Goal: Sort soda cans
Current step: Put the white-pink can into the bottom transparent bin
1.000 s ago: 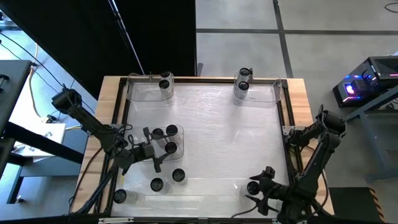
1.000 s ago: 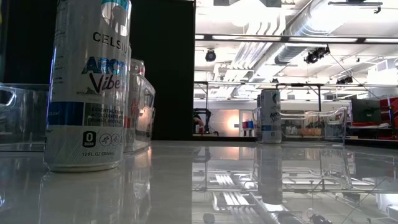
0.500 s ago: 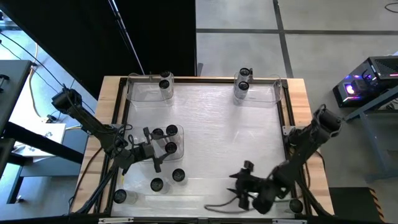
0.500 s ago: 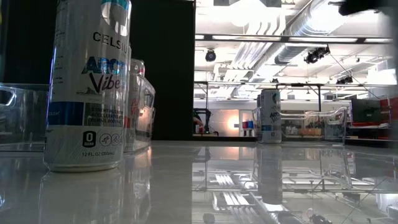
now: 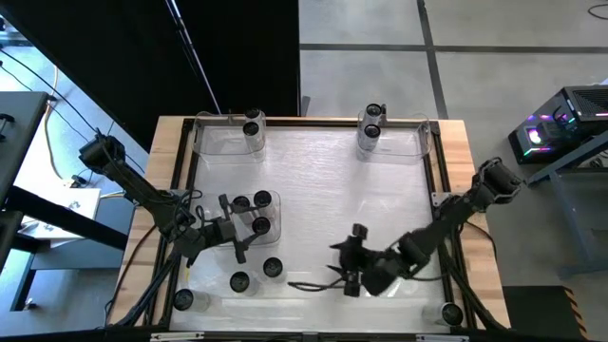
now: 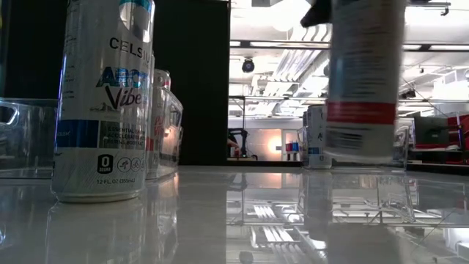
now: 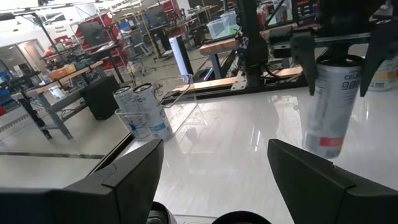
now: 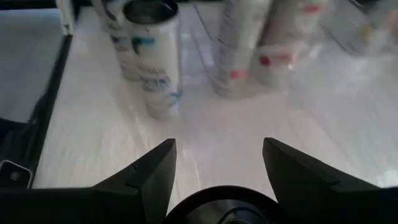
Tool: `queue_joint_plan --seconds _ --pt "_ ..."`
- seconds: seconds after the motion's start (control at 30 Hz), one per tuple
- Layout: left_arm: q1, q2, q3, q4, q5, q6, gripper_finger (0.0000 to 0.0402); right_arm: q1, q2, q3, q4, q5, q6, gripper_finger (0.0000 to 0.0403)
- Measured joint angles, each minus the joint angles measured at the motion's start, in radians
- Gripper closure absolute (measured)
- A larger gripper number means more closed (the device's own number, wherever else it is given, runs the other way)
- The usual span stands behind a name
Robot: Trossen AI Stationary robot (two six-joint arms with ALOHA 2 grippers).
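The right gripper (image 5: 344, 264) is out over the middle of the table, fingers clamped on a can (image 6: 364, 81) with a red band, hanging clear of the surface. So this looks like the carry step: one can picked and on its way to a tray.

The left gripper (image 5: 231, 234) waits with fingers spread beside the cluster of cans (image 5: 258, 225) on the left.

Next I'd expect the can to go to the near tray on the left, which holds its match. It then needs lowering upright, clear of the cans already standing there.
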Motion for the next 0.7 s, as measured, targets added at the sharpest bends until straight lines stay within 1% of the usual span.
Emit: queue_joint_plan --seconds 0.1,0.27,0.47,0.53,0.7 --pt "0.0 0.0 0.0 0.0 0.0 0.0 0.0119 -0.058 0.0 0.0 0.081 -0.081 -0.109 0.0183" --pt "-0.003 0.0 0.0 0.0 0.004 0.0 0.0119 -0.162 0.025 0.0 0.18 -0.206 -0.219 0.0184" --pt "-0.003 0.0 0.0 -0.007 0.007 -0.025 0.0119 -0.233 0.087 0.0 0.264 -0.366 -0.261 0.0183" --pt "-0.003 0.0 0.0 -0.01 0.008 -0.026 0.0119 -0.242 0.106 -0.001 0.271 -0.389 -0.268 0.0183" --pt "-0.003 0.0 0.0 -0.008 0.008 -0.026 0.0119 -0.253 0.139 -0.001 0.328 -0.401 -0.268 0.0184"
